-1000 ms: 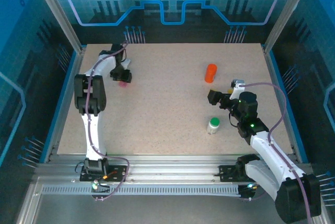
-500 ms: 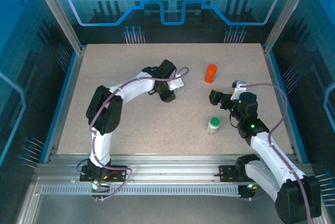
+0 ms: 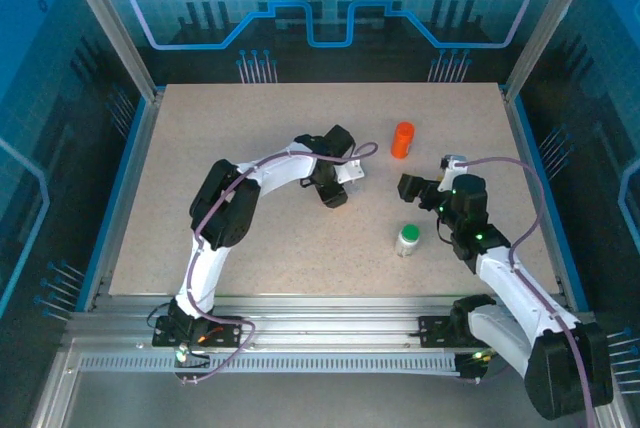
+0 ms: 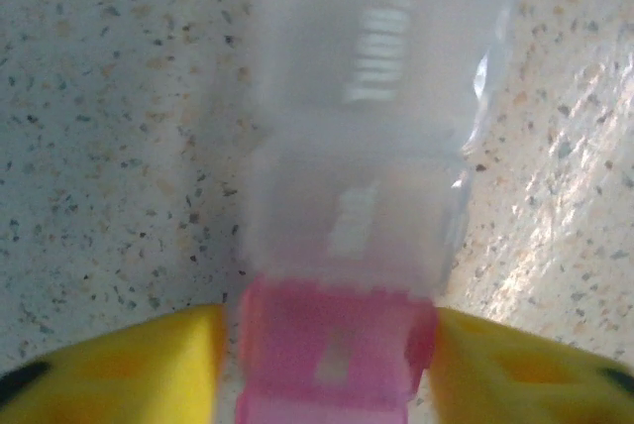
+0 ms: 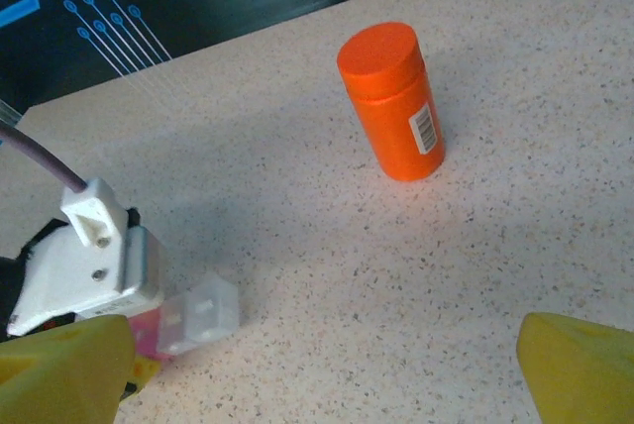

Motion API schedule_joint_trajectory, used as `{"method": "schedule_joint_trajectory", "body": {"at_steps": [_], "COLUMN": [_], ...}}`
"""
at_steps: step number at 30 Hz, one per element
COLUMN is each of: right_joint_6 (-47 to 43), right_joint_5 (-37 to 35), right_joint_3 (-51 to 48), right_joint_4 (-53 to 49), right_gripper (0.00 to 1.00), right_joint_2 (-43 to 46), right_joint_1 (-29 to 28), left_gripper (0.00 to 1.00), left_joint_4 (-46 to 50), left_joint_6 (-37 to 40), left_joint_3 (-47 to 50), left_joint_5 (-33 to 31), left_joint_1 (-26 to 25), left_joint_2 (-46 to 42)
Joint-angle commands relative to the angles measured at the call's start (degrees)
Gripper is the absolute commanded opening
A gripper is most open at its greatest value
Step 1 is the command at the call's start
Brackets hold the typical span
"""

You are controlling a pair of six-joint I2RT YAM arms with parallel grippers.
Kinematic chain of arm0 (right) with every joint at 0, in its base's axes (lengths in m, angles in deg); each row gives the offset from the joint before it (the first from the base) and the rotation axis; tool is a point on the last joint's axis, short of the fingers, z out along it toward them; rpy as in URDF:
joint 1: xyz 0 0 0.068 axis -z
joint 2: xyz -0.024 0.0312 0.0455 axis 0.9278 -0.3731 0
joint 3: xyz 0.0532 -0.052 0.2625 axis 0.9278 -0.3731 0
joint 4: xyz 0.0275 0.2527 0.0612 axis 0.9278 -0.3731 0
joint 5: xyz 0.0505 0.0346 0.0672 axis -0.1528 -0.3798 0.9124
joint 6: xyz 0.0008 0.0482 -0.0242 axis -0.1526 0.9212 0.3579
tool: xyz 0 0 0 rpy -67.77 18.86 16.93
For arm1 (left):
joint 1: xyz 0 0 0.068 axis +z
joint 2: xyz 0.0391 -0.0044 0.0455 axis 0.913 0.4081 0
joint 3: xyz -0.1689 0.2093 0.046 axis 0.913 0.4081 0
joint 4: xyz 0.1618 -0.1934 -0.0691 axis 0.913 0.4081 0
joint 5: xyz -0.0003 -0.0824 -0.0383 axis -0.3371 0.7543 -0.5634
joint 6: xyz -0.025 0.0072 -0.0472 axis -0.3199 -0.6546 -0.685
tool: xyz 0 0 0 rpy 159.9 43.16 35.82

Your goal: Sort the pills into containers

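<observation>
Speckled beige stone covers the tabletop (image 3: 300,258), and everything stands on it. From the near edge the left arm (image 3: 270,168) bends far toward the middle of the tabletop. The right arm (image 3: 510,283) rises on the right side and points to the left.

The left claw (image 3: 333,193) is low over the middle of the tabletop. In the left wrist view its yellow fingers (image 4: 119,365) stand on both sides of the pink part of the pill box (image 4: 357,176). They are just beside it, but I cannot tell if they press on it or are already loose.

The right claw (image 3: 410,186) is released. In the right wrist view its yellow fingers (image 5: 59,370) are spread wide at the two lower corners, with only bare tabletop between them.

The orange bottle (image 3: 402,139) stands upright at the back, between the two claws and a little beyond them. It has a white barcode label on its side. The white bottle (image 3: 407,239) has a green cap and stands nearer, just in front of the right claw.

The pill box lies flat in the middle of the tabletop, well apart from both bottles. Its pink part is at the left claw and its colourless parts point away from it. From the right wrist view its colourless end (image 5: 203,313) sticks out past the left claw.
</observation>
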Motion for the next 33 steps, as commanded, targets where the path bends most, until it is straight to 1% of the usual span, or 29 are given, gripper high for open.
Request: {"method": "schedule_joint_trajectory", "body": {"at_steps": [1,2,3,4,6,8,10,12,14,16,19,22,25,33], "right_joint_6": [0.98,0.94,1.00,0.83,0.23,-0.23,-2.44,-4.42,-6.24,-7.88,-9.76,-10.85,-11.80,-13.18], "right_joint_5": [0.84,1.19,1.34,1.56,2.42,2.81,4.11,5.77,8.04,9.24,10.02,11.26,12.73,14.93], "right_joint_3": [1.13,1.24,1.25,1.38,1.76,2.86,5.20,8.61,13.08,17.39,20.76,23.76,27.32,31.52], "right_joint_4": [0.86,1.02,1.23,1.47,1.85,1.94,1.67,-0.51,-4.27,-8.15,-10.01,-10.66,-11.68,-11.34], "right_gripper": [1.00,1.00,1.00,1.00,0.99,0.95,0.89,0.85,0.81,0.78,0.75,0.71,0.65,0.61], "right_joint_2": [-1.15,-1.50,-1.96,-2.41,-3.65,-5.91,-9.85,-14.45,-19.90,-25.22,-31.36,-36.86,-41.81,-49.53], "right_joint_1": [-0.60,-0.65,-0.61,-0.62,-0.76,-1.33,-2.45,-3.52,-4.54,-6.01,-8.38,-9.94,-10.68,-11.10], "left_gripper": [0.66,0.70,0.79,0.81,0.79,0.70,0.69,0.68,0.67,0.65,0.62,0.63,0.63,0.63], "left_joint_4": [-1.02,-2.32,-3.91,-5.37,-9.02,-14.26,-21.99,-30.18,-36.01,-38.67,-40.68,-40.86,-41.44,-45.42], "left_joint_6": [-2.29,-2.81,-3.45,-4.41,-7.67,-12.79,-20.59,-28.79,-36.00,-40.87,-43.17,-41.55,-40.85,-39.79], "left_joint_3": [0.42,1.49,2.91,4.41,8.04,13.54,21.79,30.24,37.45,42.67,47.03,48.66,50.18,53.84], "left_joint_5": [3.97,4.57,4.91,5.13,5.48,6.54,8.13,9.48,5.99,2.56,3.01,4.48,3.78,4.60], "left_joint_1": [1.43,1.78,2.17,2.68,4.15,6.36,9.05,11.40,12.42,12.92,13.84,13.96,13.93,13.91], "left_joint_2": [-3.05,-4.42,-5.96,-7.64,-11.65,-17.05,-24.17,-30.46,-35.64,-39.36,-42.70,-44.48,-45.44,-46.22]}}
